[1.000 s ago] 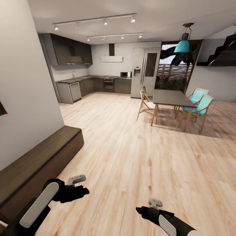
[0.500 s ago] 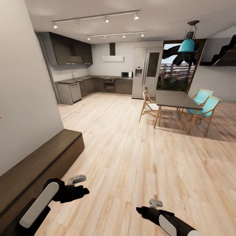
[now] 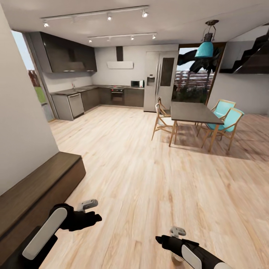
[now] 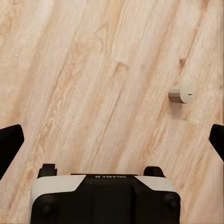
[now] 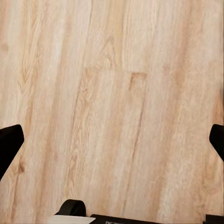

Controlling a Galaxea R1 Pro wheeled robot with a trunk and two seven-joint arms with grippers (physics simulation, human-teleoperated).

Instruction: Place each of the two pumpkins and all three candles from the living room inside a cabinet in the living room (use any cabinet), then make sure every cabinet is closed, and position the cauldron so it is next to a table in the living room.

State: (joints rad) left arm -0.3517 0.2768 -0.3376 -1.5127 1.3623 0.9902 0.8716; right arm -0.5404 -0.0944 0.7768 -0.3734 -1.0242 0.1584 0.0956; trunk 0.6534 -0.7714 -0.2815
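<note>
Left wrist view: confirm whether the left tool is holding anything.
No: the left tool is open over bare wooden floor, and a small candle lies apart.

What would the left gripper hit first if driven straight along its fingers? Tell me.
The wooden floor: the left gripper points down at bare planks, fingers spread wide, nothing between them. A small beige cylinder, possibly a candle, lies off to one side of that line and would probably be missed.

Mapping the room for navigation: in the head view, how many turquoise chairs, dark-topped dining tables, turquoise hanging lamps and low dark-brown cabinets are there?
turquoise wooden-legged chairs: 2
dark-topped wooden-legged dining table: 1
turquoise hanging lamp: 1
long low dark-brown wooden cabinet: 1
Total: 5
</note>
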